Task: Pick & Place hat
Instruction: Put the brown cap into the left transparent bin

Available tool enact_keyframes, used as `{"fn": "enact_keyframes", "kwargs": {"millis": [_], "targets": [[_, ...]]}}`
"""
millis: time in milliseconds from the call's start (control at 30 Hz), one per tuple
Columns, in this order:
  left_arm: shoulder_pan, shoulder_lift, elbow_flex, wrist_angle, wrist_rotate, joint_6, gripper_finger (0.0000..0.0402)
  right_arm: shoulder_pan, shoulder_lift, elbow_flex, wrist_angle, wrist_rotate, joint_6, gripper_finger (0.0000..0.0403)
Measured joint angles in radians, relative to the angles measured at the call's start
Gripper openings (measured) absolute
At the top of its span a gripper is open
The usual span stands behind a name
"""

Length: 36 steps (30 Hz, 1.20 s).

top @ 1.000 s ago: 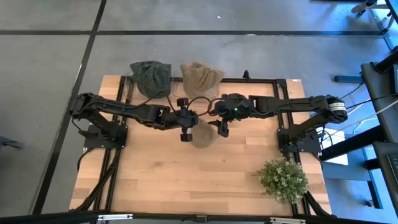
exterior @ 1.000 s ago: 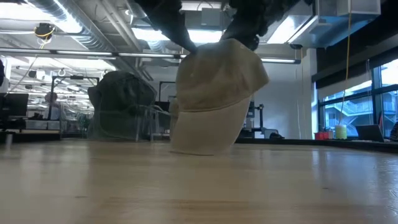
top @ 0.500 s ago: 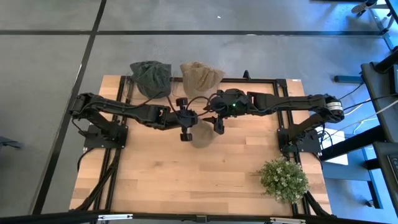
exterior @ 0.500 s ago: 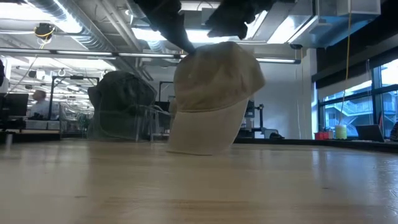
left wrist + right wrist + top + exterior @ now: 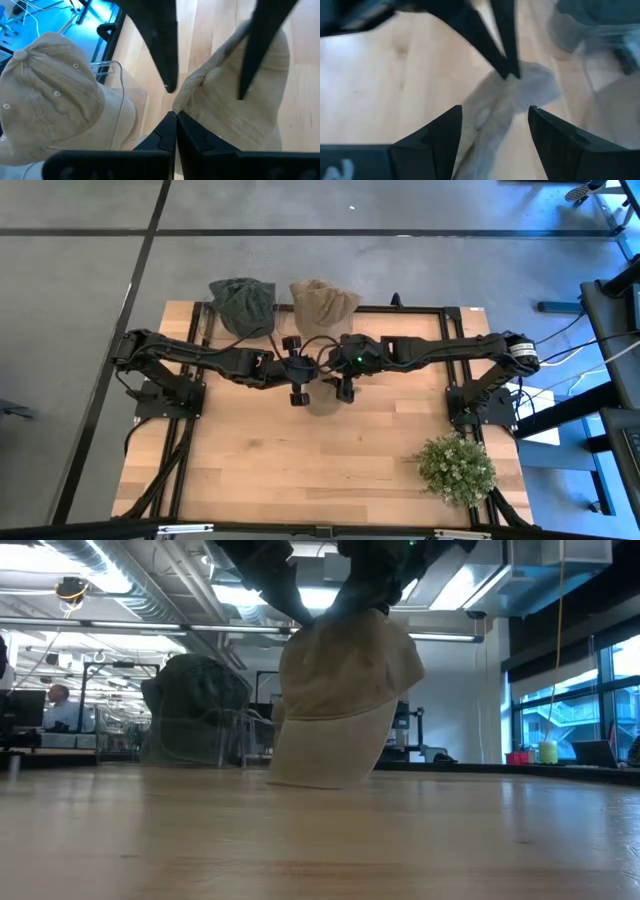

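A beige hat (image 5: 340,700) hangs over the middle of the table, and its lower edge (image 5: 318,778) reaches the wood. My left gripper (image 5: 175,116) is shut on it at its top. My right gripper (image 5: 495,107) is open; its two fingers (image 5: 162,50) stand on either side of the hat's crown, close to my left gripper (image 5: 312,380). At the far edge, a dark green hat (image 5: 243,305) and a second beige hat (image 5: 322,302) sit on clear stands. My left gripper pinches an edge of the hat's cloth (image 5: 184,99) between its two shut fingers, at the top of the hanging hat. The fingers come slanting down from the table's left. The hat hangs below them, its lower edge on the table. My right gripper straddles the crown; I cannot tell whether it touches.
A small green plant (image 5: 456,468) stands at the near right of the table. A black frame (image 5: 440,308) runs along the table's far edge, behind the two hat stands. Bare wood (image 5: 280,460) lies toward the near edge.
My right gripper has moved toward the table's left edge and a little down, onto the hanging hat, staying open. Its fingers now straddle the crown. The hat has stayed hanging from my left gripper, and the left arm has kept still.
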Motion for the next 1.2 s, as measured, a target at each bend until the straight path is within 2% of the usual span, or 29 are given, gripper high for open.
{"fn": "enact_keyframes", "kwargs": {"millis": [167,467,533,700,967,1100,1200], "targets": [[0.0,0.0,0.0,0.0,0.002,0.0,0.0003,0.012,0.015,0.045,-0.057,0.096,-0.001,0.0197],[0.0,0.0,0.0,0.001,0.003,0.0,0.0002,0.012,0.016,0.085,-0.158,0.079,-0.021,0.0051],[0.0,0.0,0.0,0.001,0.004,0.0,0.0003,0.012,0.016,0.085,-0.17,0.079,-0.022,0.003],[0.0,0.0,0.0,0.001,0.003,0.002,0.0003,0.012,0.015,0.085,-0.169,0.08,-0.021,0.003],[-0.001,-0.001,0.002,-0.012,0.003,0.093,0.0015,0.012,0.006,0.085,-0.173,0.085,-0.027,0.003],[0.005,-0.015,0.001,-0.055,0.002,0.086,0.0034,0.012,0.005,0.085,-0.19,0.11,-0.029,0.003],[-0.009,-0.069,-0.03,-0.048,-0.04,0.06,0.0053,0.012,0.005,0.085,-0.213,0.114,-0.029,0.003]]}}
